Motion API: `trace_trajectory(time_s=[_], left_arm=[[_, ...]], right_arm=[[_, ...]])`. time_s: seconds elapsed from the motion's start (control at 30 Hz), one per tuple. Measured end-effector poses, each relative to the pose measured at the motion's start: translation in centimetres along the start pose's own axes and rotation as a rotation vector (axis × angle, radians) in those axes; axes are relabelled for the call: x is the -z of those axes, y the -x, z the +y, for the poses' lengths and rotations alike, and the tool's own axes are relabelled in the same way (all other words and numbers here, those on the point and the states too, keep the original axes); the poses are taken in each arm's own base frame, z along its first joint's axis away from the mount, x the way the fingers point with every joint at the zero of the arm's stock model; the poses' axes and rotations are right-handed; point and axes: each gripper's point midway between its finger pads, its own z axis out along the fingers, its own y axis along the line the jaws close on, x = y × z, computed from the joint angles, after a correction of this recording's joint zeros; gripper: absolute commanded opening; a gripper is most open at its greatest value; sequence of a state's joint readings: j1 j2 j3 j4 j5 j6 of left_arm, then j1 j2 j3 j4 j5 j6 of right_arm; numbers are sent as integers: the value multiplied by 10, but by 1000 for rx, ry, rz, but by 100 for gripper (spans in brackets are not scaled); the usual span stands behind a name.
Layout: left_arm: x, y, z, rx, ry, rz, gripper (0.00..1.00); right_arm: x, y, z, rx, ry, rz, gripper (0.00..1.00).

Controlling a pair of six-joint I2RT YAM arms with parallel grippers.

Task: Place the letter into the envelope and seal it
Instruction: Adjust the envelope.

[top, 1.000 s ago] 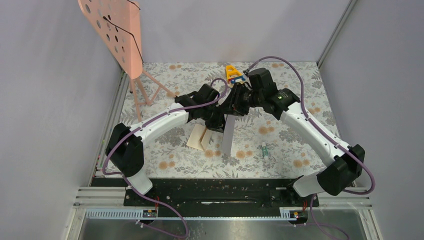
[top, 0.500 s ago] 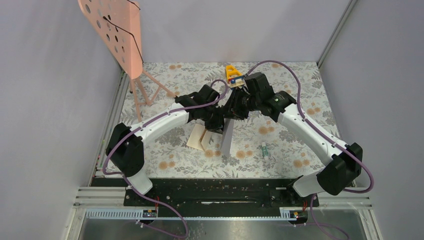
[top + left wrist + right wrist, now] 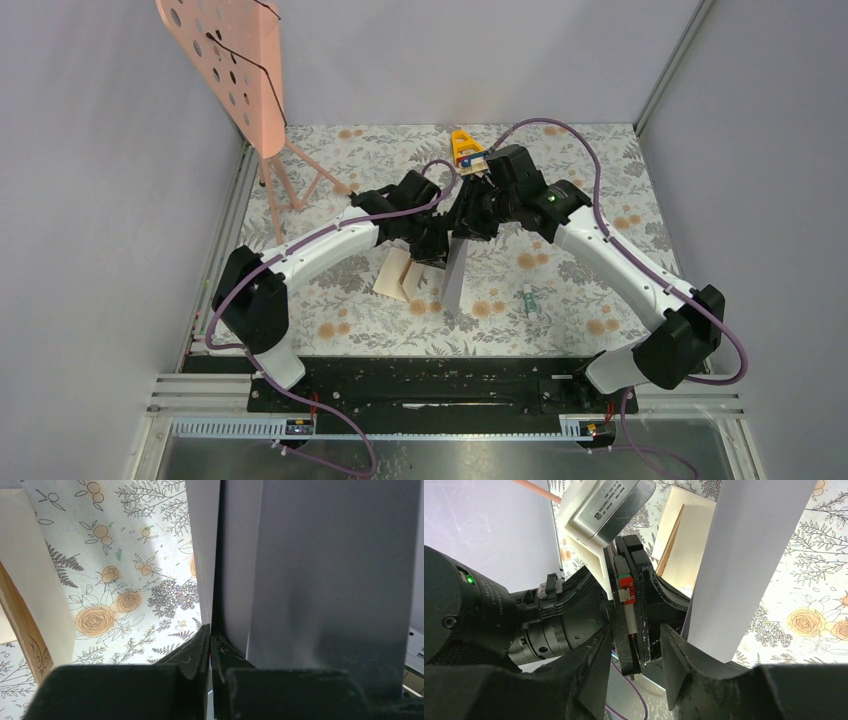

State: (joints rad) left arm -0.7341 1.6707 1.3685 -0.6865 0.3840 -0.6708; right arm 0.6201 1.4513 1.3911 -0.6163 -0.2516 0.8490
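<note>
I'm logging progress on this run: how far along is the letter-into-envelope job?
Done: the letter is picked up, held on edge by the left gripper, shut on it. In hand: the right gripper hovers open beside that grip. Left: the tan envelope lies on the table, the letter outside it; inserting and sealing are not yet done.

Floral table [image 3: 600, 180], tan envelope [image 3: 397, 275], small tube [image 3: 529, 300]

Left tool [image 3: 210, 637] clamped shut, right tool [image 3: 635, 632] spread open alongside.
</note>
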Motion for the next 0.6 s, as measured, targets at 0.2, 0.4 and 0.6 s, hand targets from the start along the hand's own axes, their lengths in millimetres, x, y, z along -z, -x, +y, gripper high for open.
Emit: trace_trajectory(time_s=[0.2,0.4,0.6], left_arm=[[0,1,2,6,10,-4,0],[1,-1,6,18,28,1,0],[0,0,10,21,47,-6,0]], right_arm=[[-2,-1,-3,2,-20,11,47],[-7,-2,-4,0,-30,23,47],[-8,-2,-3,1,-33,25,48]])
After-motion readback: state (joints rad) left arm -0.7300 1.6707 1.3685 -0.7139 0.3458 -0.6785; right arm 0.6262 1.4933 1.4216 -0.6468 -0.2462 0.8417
